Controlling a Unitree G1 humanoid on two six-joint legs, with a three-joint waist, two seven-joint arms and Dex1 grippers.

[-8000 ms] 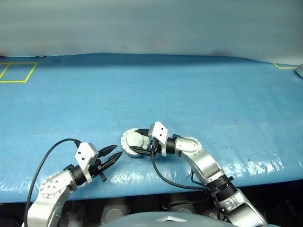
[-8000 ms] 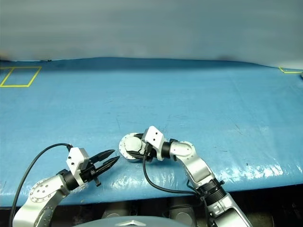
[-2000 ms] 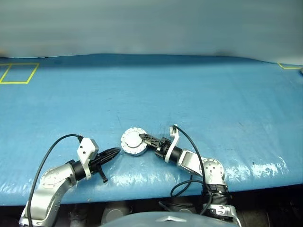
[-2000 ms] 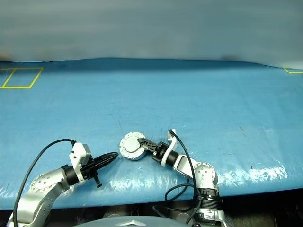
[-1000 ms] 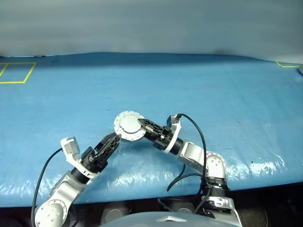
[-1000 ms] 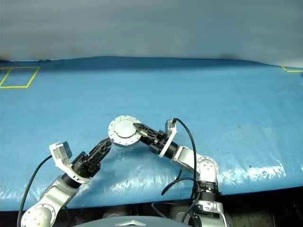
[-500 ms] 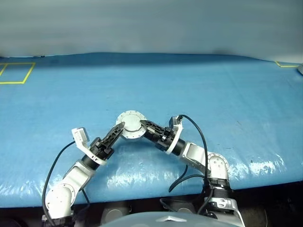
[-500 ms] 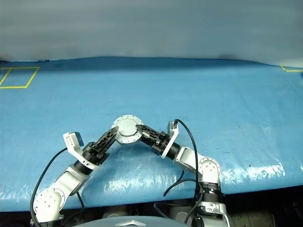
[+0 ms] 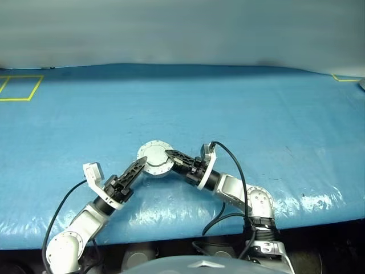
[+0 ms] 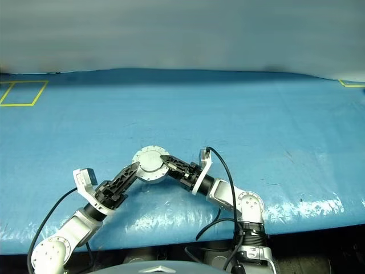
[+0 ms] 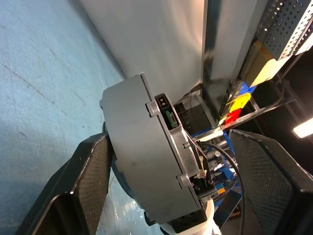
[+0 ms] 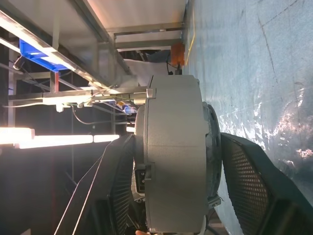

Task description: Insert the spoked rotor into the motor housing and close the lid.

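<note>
I'm getting even, cool light across the blue table cover (image 9: 239, 108), with white glare streaking its wrinkled near edge. Behind the far edge everything is a soft grey blur. In the right wrist view a ceiling tube light (image 12: 58, 138) burns out bright against dark surroundings.

Silver arms (image 9: 236, 190), blk fingers (image 9: 136, 169) (textured pads), blk cables (image 9: 231, 171).

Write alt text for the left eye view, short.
Round silver motor housing with its plain lid face up, gripped by the right gripper above a blue plastic-covered table. The open left gripper reaches its left rim.
</note>
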